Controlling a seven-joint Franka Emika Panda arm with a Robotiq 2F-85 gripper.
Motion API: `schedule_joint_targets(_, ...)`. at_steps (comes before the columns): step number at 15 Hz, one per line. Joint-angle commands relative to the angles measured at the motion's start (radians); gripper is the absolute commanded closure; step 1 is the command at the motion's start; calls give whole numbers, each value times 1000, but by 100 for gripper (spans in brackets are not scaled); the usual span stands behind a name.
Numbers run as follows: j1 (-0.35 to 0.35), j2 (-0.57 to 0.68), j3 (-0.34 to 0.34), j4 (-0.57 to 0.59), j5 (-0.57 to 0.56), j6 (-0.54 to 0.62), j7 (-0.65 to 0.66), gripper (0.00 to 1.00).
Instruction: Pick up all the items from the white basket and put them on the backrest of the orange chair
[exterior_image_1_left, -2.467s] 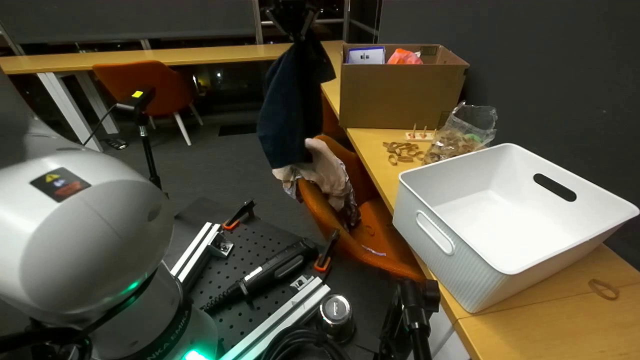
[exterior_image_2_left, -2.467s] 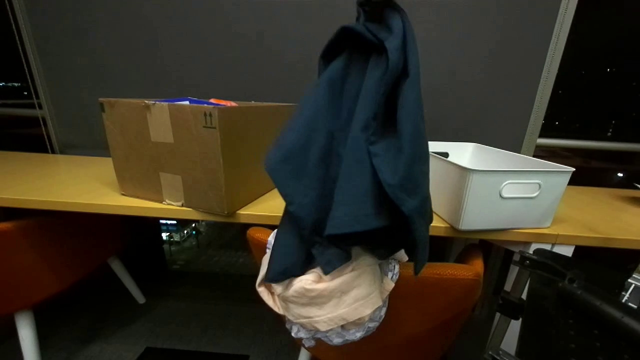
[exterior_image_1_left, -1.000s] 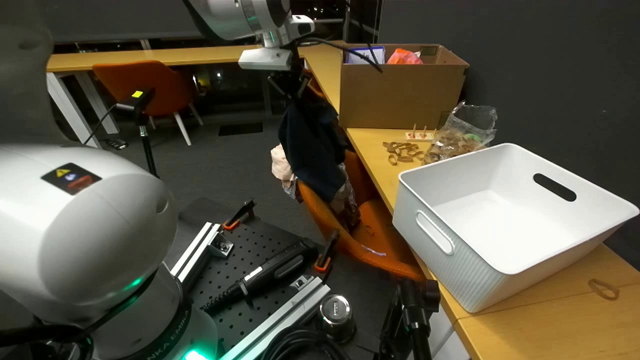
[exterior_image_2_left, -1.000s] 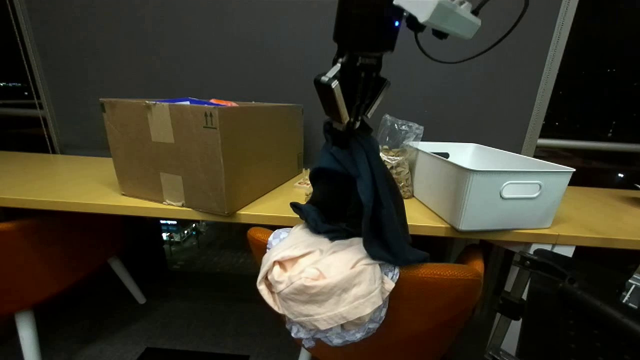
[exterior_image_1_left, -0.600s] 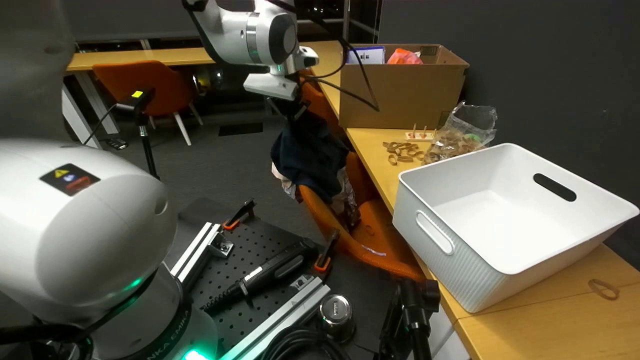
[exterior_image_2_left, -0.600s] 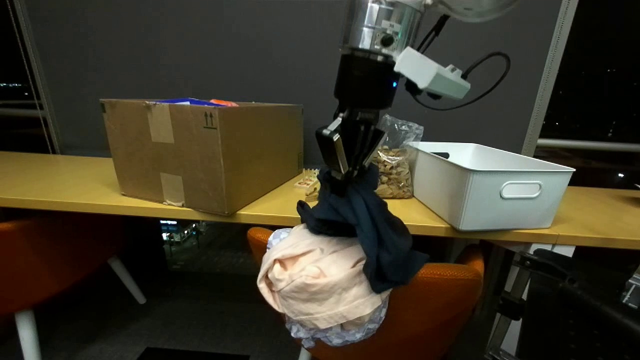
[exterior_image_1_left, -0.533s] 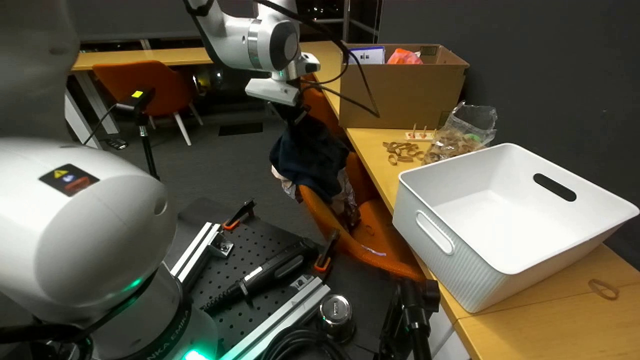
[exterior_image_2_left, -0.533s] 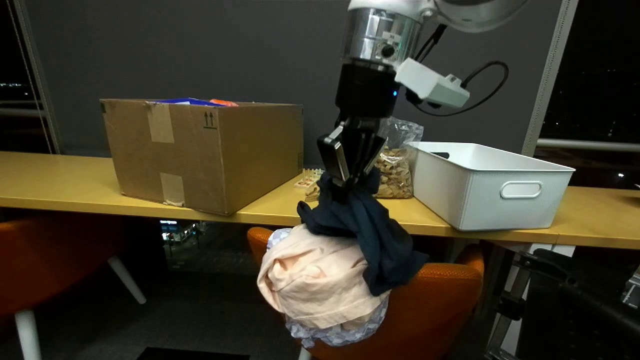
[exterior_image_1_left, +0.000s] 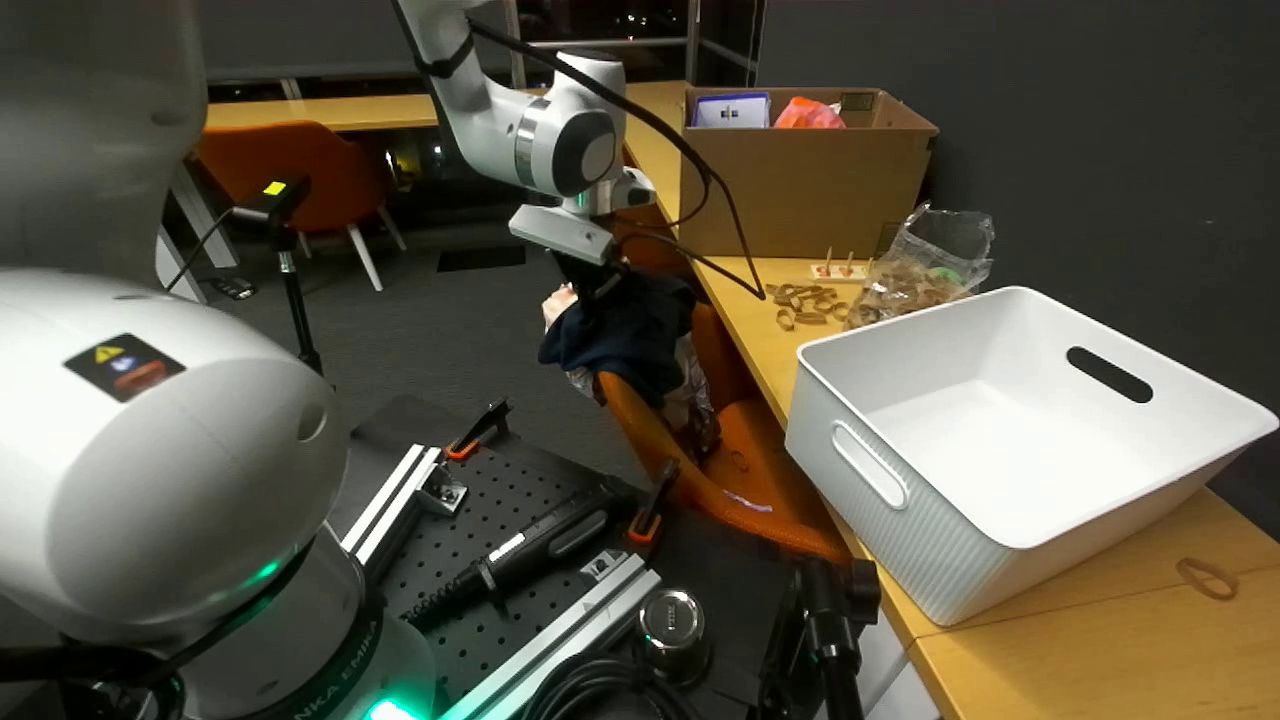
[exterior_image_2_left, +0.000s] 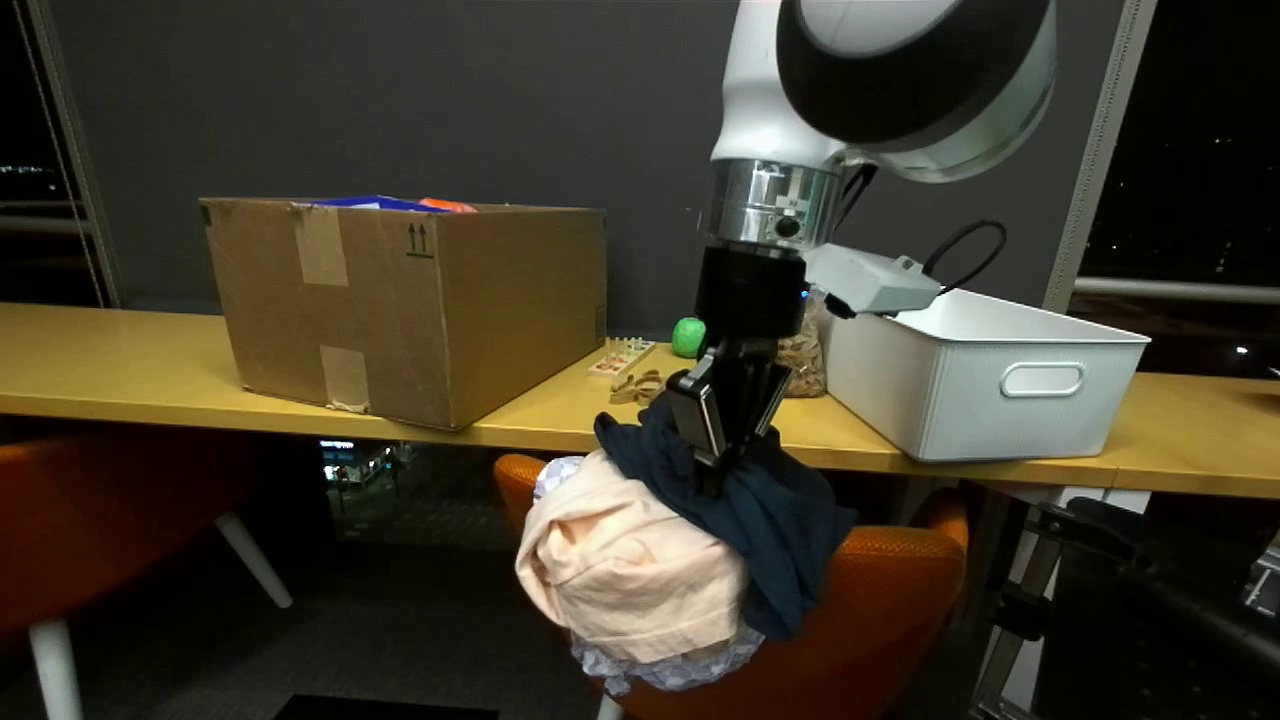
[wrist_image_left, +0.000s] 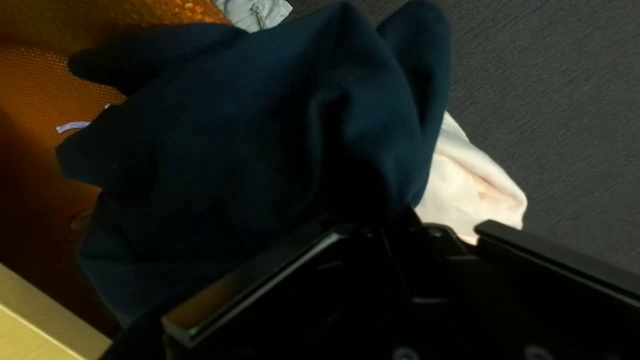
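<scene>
My gripper (exterior_image_2_left: 712, 480) points down at the backrest of the orange chair (exterior_image_2_left: 880, 590). It is opening on a dark blue cloth (exterior_image_2_left: 795, 530); the fingertips are buried in its folds. The blue cloth lies bunched over the backrest, partly on a peach cloth (exterior_image_2_left: 630, 580). A pale patterned cloth (exterior_image_2_left: 665, 672) shows under the peach one. In the wrist view the blue cloth (wrist_image_left: 250, 135) fills the middle and the peach cloth (wrist_image_left: 467, 187) sticks out beside the fingers. The white basket (exterior_image_1_left: 880, 470) stands on the table with its inside bare.
A cardboard box (exterior_image_1_left: 800, 190) stands on the table behind the chair. A clear bag of brown pieces (exterior_image_1_left: 905, 290), loose brown loops (exterior_image_1_left: 805, 303), a peg board (exterior_image_2_left: 622, 356) and a green ball (exterior_image_2_left: 688, 337) lie near the basket. A black stand (exterior_image_1_left: 830, 640) is in front.
My gripper has come down with the blue cloth, which hung high above the chair before and now rests bunched on the backrest and the peach cloth. The basket has not moved.
</scene>
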Motion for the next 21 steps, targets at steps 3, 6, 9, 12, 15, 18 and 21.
schedule_joint_targets(3, -8, -33, 20, 20, 36, -35, -6, 40)
schedule_joint_targets(6, 53, -114, -47, 10, -73, -81, 95, 19)
schedule_joint_targets(9, 58, -217, -66, -1, -131, -126, 151, 1)
schedule_joint_targets(12, 37, -330, -82, -1, -187, -179, 188, 0)
schedule_joint_targets(15, 1, -430, -103, 11, -257, -233, 224, 0)
schedule_joint_targets(18, -65, -523, -129, 15, -324, -261, 250, 0)
schedule_joint_targets(21, -142, -553, -155, 22, -345, -208, 268, 0)
